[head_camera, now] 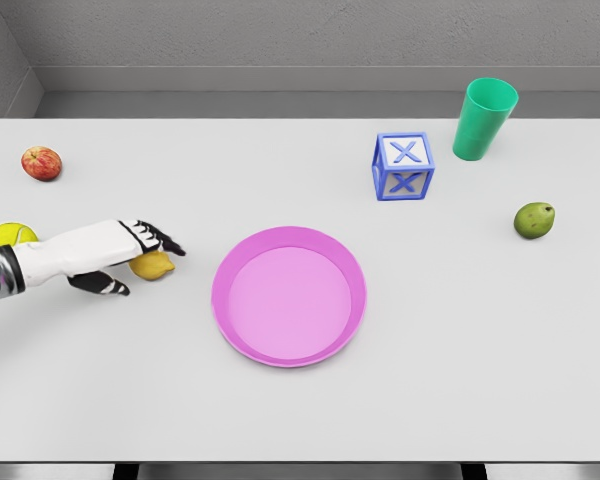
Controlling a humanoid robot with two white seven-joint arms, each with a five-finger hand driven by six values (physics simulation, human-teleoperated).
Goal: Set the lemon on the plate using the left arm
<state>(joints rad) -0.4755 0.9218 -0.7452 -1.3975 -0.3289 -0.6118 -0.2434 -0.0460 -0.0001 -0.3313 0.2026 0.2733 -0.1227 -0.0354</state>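
Observation:
A yellow lemon [152,266] lies on the white table left of the pink plate [289,296]. My left hand [135,262] reaches in from the left edge and sits over the lemon, fingers stretched across its top and the thumb below it on the near side. The fingers look spread around the lemon without clearly closing on it. The lemon rests on the table, partly hidden by the fingers. The plate holds nothing.
A yellow-green ball [10,235] sits behind my left forearm at the left edge. A red apple [41,162] lies far left. A blue-and-white X block [403,166], a green cup [484,119] and a green pear-like fruit [534,219] stand on the right.

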